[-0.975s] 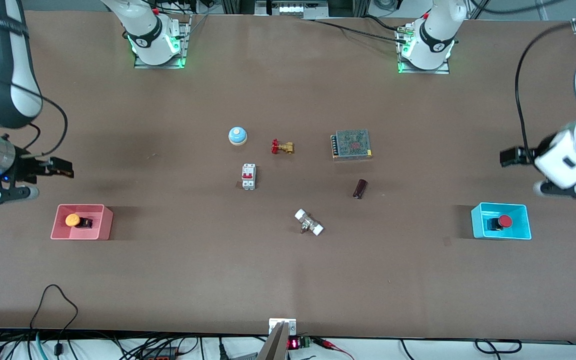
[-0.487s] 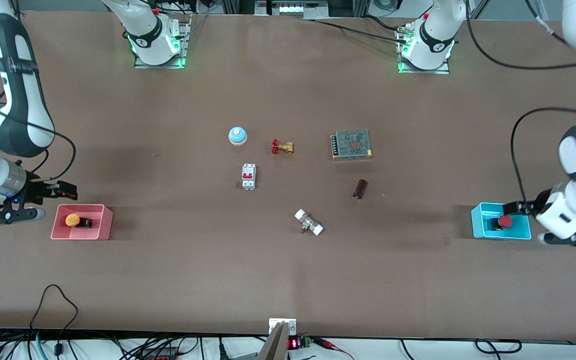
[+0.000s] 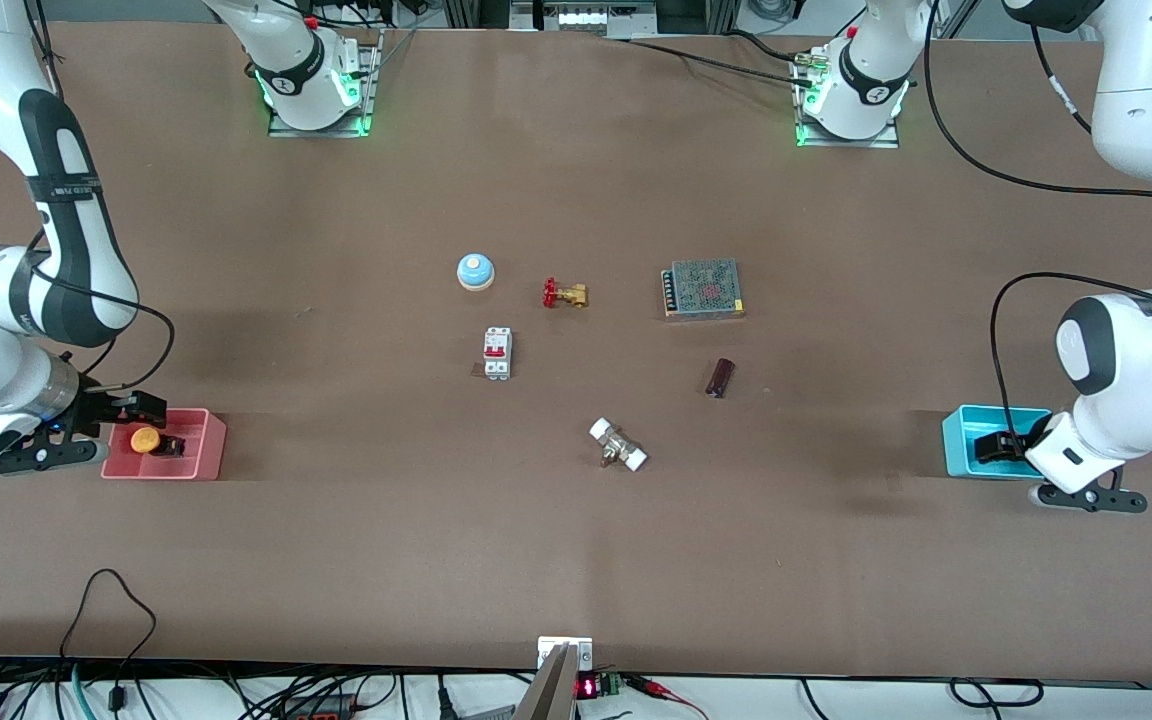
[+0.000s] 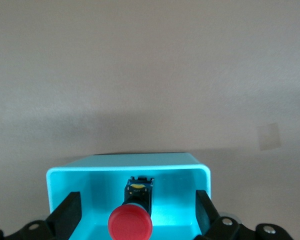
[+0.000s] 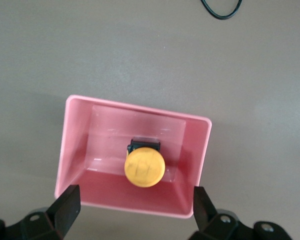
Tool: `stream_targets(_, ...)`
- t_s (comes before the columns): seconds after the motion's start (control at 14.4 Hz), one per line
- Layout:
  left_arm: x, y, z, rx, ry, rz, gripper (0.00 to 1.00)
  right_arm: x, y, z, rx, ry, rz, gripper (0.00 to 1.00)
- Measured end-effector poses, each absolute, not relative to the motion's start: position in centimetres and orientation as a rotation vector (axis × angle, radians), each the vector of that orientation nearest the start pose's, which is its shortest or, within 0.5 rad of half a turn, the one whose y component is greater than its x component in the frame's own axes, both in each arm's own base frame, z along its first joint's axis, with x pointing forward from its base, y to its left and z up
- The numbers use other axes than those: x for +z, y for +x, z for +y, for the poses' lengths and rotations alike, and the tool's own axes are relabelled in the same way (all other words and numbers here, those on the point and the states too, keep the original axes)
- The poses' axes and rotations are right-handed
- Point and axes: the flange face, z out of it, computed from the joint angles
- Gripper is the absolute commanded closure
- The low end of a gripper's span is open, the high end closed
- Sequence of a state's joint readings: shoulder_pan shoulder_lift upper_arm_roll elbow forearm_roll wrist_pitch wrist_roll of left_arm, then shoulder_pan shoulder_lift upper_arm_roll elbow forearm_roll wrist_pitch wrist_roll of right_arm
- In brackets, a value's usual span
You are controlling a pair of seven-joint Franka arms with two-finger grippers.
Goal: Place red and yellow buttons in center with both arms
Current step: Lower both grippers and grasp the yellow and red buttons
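Observation:
The orange-yellow button (image 3: 146,440) lies on its side in a pink bin (image 3: 198,452) near the right arm's end of the table. My right gripper (image 3: 139,407) is open and empty over that bin's edge. In the right wrist view its fingers (image 5: 69,201) are over the bin's near edge with the button (image 5: 144,167) ahead of their tips. The red button (image 4: 130,223) lies in a cyan bin (image 4: 127,165) in the left wrist view. My left gripper (image 4: 137,200) is open above it. In the front view the left gripper (image 3: 994,446) hides the red button in the cyan bin (image 3: 960,440).
At the table's middle are a blue-rimmed bell (image 3: 475,271), a brass valve with a red handle (image 3: 564,294), a white circuit breaker (image 3: 497,354), a mesh-topped power supply (image 3: 703,289), a dark cylinder (image 3: 719,377) and a white-ended fitting (image 3: 618,445).
Both arms have come down toward their bins. The left gripper moved over the cyan bin and now covers the red button in the front view. The right gripper moved to the pink bin's edge.

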State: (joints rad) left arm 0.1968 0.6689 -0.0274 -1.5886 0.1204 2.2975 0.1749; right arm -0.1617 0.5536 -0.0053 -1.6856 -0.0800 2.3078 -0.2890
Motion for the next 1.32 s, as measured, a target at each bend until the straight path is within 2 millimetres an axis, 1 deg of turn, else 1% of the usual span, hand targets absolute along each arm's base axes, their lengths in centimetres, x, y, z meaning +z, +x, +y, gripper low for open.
stream_targets(0.21, 23.8, 68.7, 13.1, -0.042, -3.060, 0.122, 0.01, 27.1, 67.6, -12.0, -0.110, -3.216, -0.290, 0.00)
stream_targets(0.28, 23.5, 68.7, 13.2, -0.038, -3.061, 0.121, 0.03, 26.8, 67.8, -12.1, -0.120, -3.229, -0.311, 0.00)
stream_targets(0.49, 22.2, 67.9, 13.2, 0.003, -3.067, 0.121, 0.13, 26.0, 67.9, -12.1, -0.131, -3.246, -0.350, 0.00)
stream_targets(0.7, 21.0, 67.1, 13.4, 0.033, -3.073, 0.116, 0.29, 25.3, 67.9, -12.1, -0.119, -3.244, -0.352, 0.00)
stream_targets(0.84, 20.9, 67.2, 13.4, 0.016, -3.072, 0.117, 0.29, 24.9, 67.8, -12.1, -0.113, -3.239, -0.344, 0.00)
stream_targets(1.11, 20.7, 67.4, 13.4, -0.012, -3.070, 0.118, 0.33, 24.0, 67.7, -12.1, -0.103, -3.216, -0.298, 0.00)
stream_targets(1.32, 19.8, 67.3, 13.9, -0.022, -3.071, 0.107, 0.60, 23.5, 67.6, -12.3, -0.094, -3.214, -0.293, 0.00)
